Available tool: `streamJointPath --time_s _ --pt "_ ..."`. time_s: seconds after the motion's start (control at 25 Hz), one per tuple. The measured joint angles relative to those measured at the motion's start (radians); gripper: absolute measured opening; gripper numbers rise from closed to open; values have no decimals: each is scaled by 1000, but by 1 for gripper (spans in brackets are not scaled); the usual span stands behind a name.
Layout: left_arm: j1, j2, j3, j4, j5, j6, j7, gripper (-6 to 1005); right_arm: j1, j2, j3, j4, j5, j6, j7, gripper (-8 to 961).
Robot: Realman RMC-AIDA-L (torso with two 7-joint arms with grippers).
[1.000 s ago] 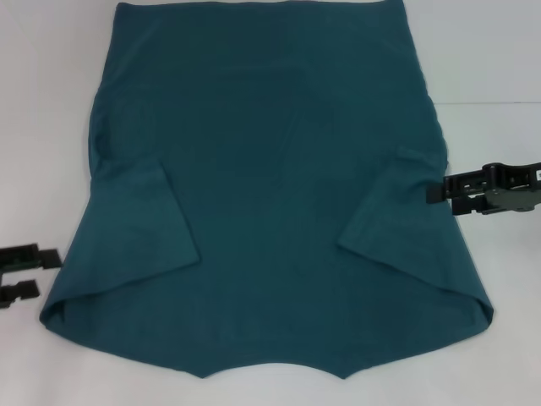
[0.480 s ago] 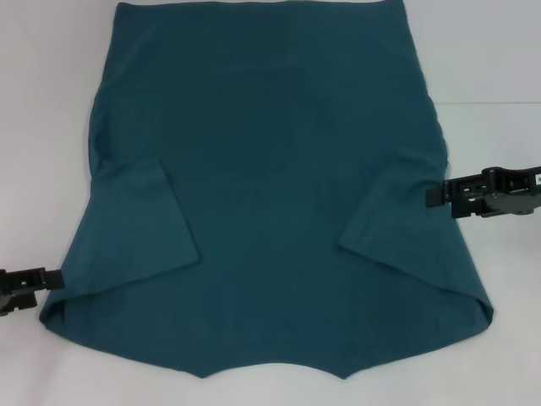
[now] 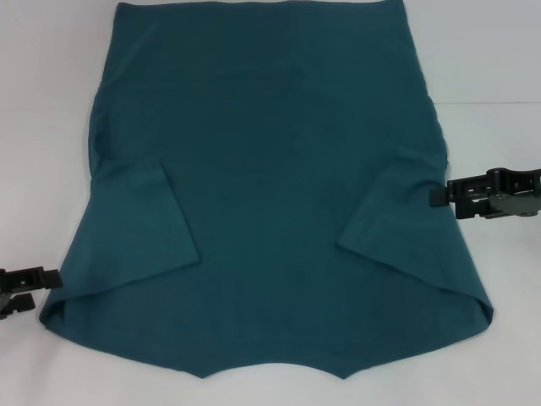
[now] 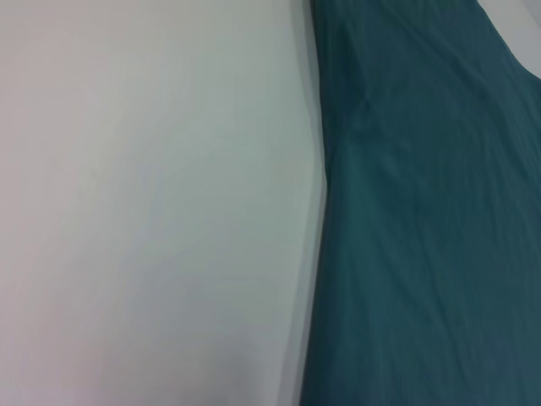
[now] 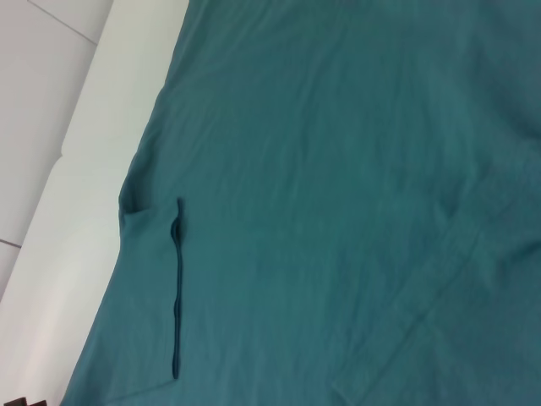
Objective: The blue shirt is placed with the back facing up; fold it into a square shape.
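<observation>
Shirt spread flat on the table, a gripper waiting at each side.

I see the blue shirt [image 3: 270,194] filling the middle of the head view on the white table [image 3: 490,51], both sleeves folded inward. My left gripper [image 3: 38,286] sits at lower left, just beside the shirt's edge; my right gripper [image 3: 448,196] sits at middle right, its tips over the shirt's edge. The left jaws are open, I cannot tell how far the right jaws are open, and neither set visibly holds cloth.
</observation>
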Motion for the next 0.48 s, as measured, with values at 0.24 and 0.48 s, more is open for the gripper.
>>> streamJointPath --time_s 0.24,0.48 --pt "1 0 4 -2 0 -6 0 721 0 -1 3 0 9 3 -4 747" --pt "1 -1 8 -9 0 -18 6 716 0 -2 17 0 10 4 -5 746"
